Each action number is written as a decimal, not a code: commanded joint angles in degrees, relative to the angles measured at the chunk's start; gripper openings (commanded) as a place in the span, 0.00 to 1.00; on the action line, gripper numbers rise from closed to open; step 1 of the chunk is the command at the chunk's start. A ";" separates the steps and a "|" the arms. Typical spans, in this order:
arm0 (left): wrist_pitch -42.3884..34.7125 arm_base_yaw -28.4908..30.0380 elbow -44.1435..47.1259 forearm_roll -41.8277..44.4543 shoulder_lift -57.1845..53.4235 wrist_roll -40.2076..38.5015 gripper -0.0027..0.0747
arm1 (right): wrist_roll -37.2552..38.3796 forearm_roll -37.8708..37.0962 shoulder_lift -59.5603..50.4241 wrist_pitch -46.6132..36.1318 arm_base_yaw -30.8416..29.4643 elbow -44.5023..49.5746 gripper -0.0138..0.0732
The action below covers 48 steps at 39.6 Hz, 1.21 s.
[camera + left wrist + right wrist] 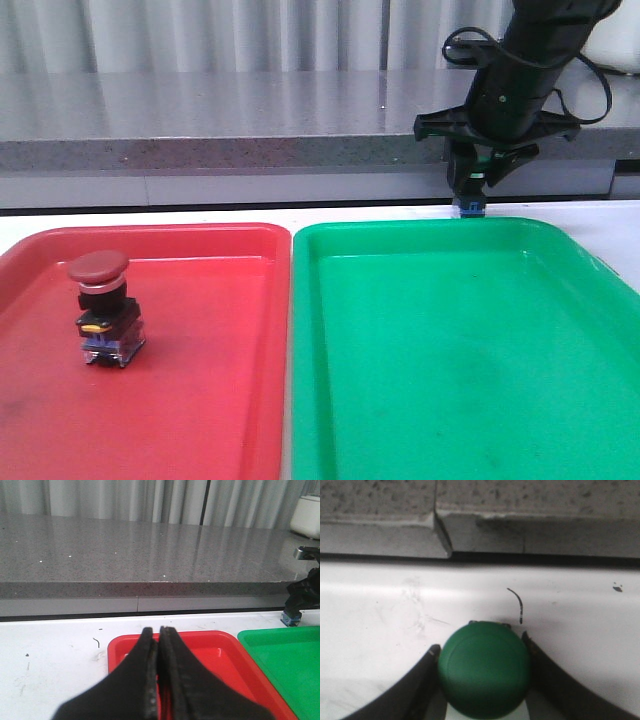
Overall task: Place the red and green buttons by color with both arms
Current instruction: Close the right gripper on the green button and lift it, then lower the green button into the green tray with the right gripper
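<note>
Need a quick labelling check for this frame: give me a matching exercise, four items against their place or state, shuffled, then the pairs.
Items:
1. red button
2. green button
3. left gripper
4. green tray

Place or state:
A. jaws shut, holding nothing
B. standing in the red tray
C. nothing in it
D. between the right gripper's jaws, behind the green tray's far edge

Pairs: 1-B, 2-D, 3-A, 4-C

Front view low over the table, facing the grey counter (pixel 250 120) at twelve o'clock, left wrist view aimed likewise, both sharing the red tray (pixel 200 400), right wrist view close above white tabletop (pixel 395 610).
</note>
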 commanded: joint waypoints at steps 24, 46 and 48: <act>-4.54 0.11 -1.30 -0.74 0.76 -0.60 0.01 | 0.15 -0.37 -34.23 -11.78 6.84 27.95 0.33; -4.54 0.11 -1.30 -0.74 0.76 -0.60 0.01 | 0.15 5.47 -37.92 -23.73 15.03 53.93 0.33; -4.54 0.11 -1.30 -0.74 0.76 -0.60 0.01 | 0.15 5.47 -37.86 -23.73 15.03 54.39 0.33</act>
